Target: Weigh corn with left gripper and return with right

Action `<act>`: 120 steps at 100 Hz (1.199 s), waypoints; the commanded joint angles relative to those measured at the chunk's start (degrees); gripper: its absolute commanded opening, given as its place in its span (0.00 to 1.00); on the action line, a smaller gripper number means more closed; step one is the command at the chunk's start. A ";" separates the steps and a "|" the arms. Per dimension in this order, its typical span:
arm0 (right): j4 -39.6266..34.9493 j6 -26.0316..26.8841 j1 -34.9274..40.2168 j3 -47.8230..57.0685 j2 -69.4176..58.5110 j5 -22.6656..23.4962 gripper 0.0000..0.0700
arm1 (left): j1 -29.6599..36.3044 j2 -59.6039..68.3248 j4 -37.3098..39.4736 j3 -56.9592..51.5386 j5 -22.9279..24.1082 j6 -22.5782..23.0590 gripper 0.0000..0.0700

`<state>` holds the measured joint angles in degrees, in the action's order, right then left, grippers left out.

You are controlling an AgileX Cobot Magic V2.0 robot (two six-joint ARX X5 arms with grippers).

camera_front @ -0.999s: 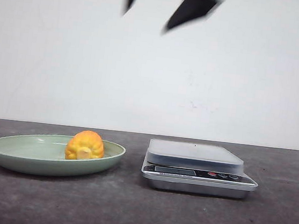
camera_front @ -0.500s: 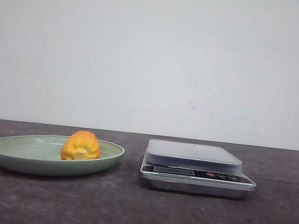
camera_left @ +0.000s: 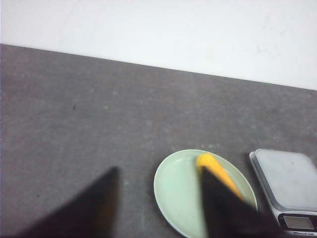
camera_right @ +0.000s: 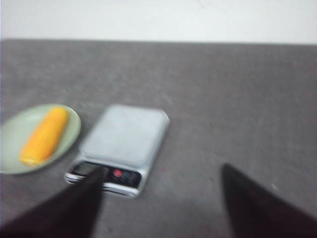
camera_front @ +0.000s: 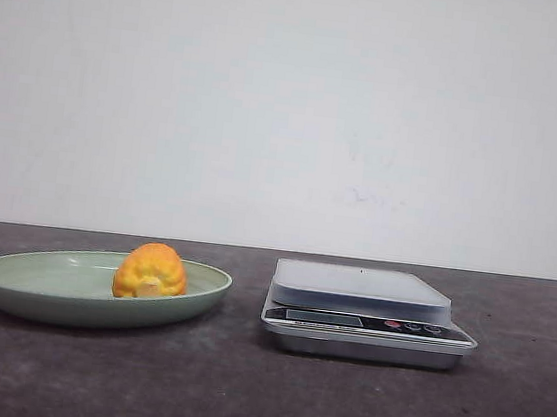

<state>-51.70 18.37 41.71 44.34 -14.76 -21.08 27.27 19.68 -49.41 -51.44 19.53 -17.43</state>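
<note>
Corn point(camera_front: 151, 272), orange-yellow ridged cob: lies in pale green shallow plate point(camera_front: 18, 285), 9 o'clock of silver digital scale point(camera_front: 364, 297) on dark grey worktop point(camera_front: 237, 395). Likely light, stiff, rolls easily; grip mid-length across kernel rows. Left tool point(camera_left: 158, 208) and right tool point(camera_right: 163, 203) both wide open, empty.
</note>
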 commanded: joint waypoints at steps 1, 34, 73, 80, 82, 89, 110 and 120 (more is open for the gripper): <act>1.09 0.98 0.52 -0.72 1.75 -0.39 0.00 | 0.17 -0.02 0.98 -0.02 -0.09 0.72 0.01; 1.81 1.11 0.52 -1.38 3.06 -1.20 0.01 | 0.17 -0.02 0.02 0.33 -0.09 0.90 0.00; 2.01 1.99 0.52 -1.38 3.06 -1.44 0.01 | 0.17 -0.02 -2.80 0.31 -0.07 0.81 0.00; 2.01 1.99 0.52 -1.36 3.06 -1.44 0.01 | 0.17 -0.02 -2.82 0.33 -0.07 0.81 0.00; 2.01 1.99 0.52 -1.36 3.06 -1.44 0.01 | 0.17 -0.02 -2.80 0.31 -0.07 0.81 0.00; 2.01 1.99 0.52 -1.38 3.06 -1.44 0.01 | 0.17 -0.02 -2.80 0.31 -0.07 0.81 0.00; 2.01 1.99 0.52 -1.36 3.06 -1.44 0.01 | 0.31 -0.63 -2.91 0.31 -0.11 1.14 0.00; 2.01 1.99 0.52 -1.38 3.06 -1.44 0.01 | -0.42 -1.51 -3.65 0.50 3.41 16.79 0.00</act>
<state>-50.46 19.79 41.71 42.39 -11.64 -22.33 27.18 18.63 -53.23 -50.65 20.99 -14.50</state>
